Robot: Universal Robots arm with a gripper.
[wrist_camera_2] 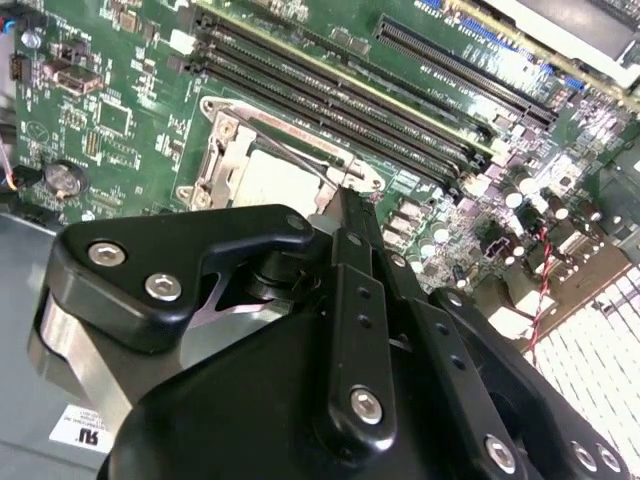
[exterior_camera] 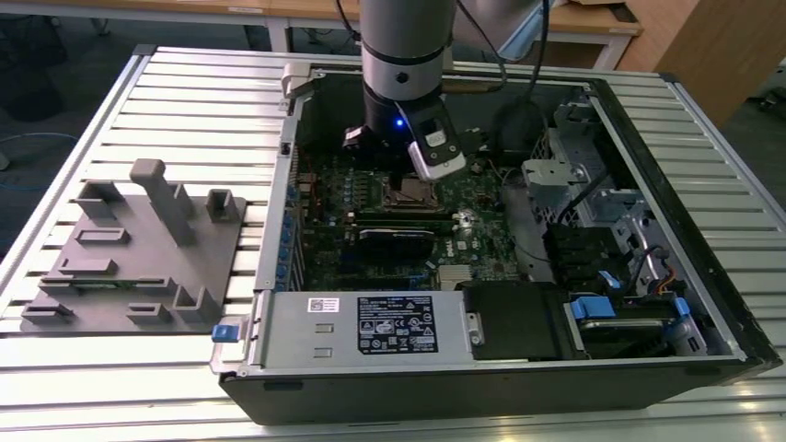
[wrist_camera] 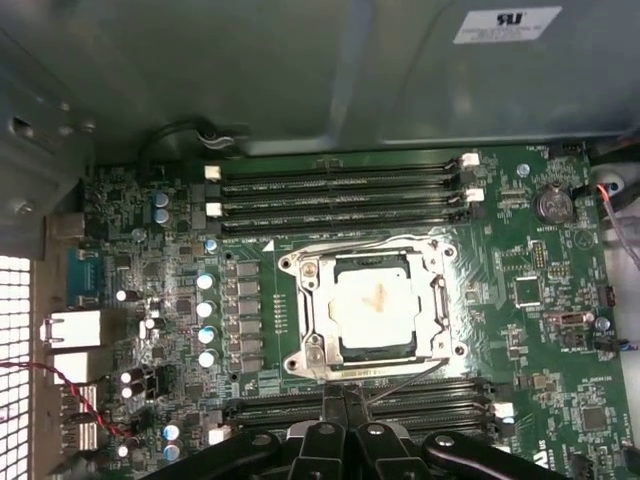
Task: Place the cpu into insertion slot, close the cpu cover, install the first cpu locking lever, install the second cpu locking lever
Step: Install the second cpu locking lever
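My own black linkage blocks much of the second wrist view, hiding part of the insertion slot [wrist_camera: 374, 310], and in the exterior view my arm covers the board above it. My gripper [wrist_camera: 340, 398] has its fingertips drawn together to a narrow point, holding nothing, just beside the slot's edge. The cpu [wrist_camera: 376, 304] lies seated in the slot with the cpu cover [wrist_camera: 436, 306] down around it; the white labels are there, but I leave their print unread.

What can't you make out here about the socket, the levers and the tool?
- Exterior view: insertion slot small, partly behind the tool.
- Second wrist view: cpu and cpu cover partly hidden by the tool.
- First wrist view: tool cut off; lever wire ends unclear.
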